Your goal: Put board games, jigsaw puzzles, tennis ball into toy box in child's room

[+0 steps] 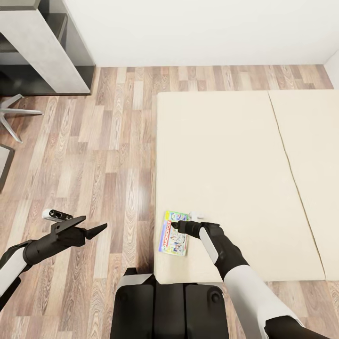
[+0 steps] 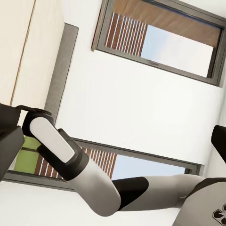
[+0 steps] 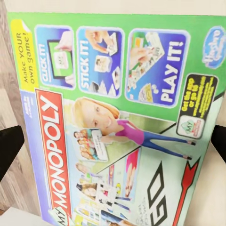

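A Monopoly board game (image 1: 174, 238) lies flat on the cream bed (image 1: 235, 155), close to its near left corner. My right gripper (image 1: 180, 226) hovers over the box's far end. In the right wrist view the green printed lid (image 3: 122, 117) shows close up, and the dark fingertips (image 3: 9, 146) stand wide apart at either side of it, so the gripper is open and holds nothing. My left gripper (image 1: 96, 221) hangs open over the wooden floor, left of the bed. The toy box, jigsaw puzzles and tennis ball are out of view.
A corner of the pale grey table (image 1: 42, 47) with its dark frame stands at the far left by the white wall. Chair legs (image 1: 14, 113) spread on the floor below it. My base (image 1: 165, 306) sits against the bed's near edge.
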Controlling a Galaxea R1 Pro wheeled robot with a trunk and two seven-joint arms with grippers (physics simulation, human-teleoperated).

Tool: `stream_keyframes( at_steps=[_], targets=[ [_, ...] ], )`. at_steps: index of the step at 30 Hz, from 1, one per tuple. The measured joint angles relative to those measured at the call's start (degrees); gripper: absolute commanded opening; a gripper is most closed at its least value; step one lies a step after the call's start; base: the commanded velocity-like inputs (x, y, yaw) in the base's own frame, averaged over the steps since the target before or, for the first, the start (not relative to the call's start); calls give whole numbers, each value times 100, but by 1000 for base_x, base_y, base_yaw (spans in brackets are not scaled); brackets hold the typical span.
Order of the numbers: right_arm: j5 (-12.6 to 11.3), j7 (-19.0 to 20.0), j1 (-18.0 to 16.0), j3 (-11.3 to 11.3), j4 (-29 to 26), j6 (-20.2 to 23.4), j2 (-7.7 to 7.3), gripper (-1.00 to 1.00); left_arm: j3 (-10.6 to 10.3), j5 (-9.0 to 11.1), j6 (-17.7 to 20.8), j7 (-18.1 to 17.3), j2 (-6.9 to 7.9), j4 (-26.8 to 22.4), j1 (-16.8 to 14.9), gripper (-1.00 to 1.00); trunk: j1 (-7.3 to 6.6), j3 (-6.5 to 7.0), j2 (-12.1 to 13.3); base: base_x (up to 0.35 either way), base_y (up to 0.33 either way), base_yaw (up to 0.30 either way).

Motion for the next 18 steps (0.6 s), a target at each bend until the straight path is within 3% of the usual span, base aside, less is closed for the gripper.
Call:
stream_keyframes(
  at_steps=[6, 18],
  targets=[
    [5, 1, 8, 1, 1, -8, 0, 100, 1, -1, 0, 1, 0, 0, 0, 100, 0, 0, 0, 0, 140, 0],
    [8, 0, 17, 0, 0, -9, 0, 100, 0, 0, 0, 0, 0, 1, 0, 100, 0, 0, 0, 0, 13, 0]
  ],
)
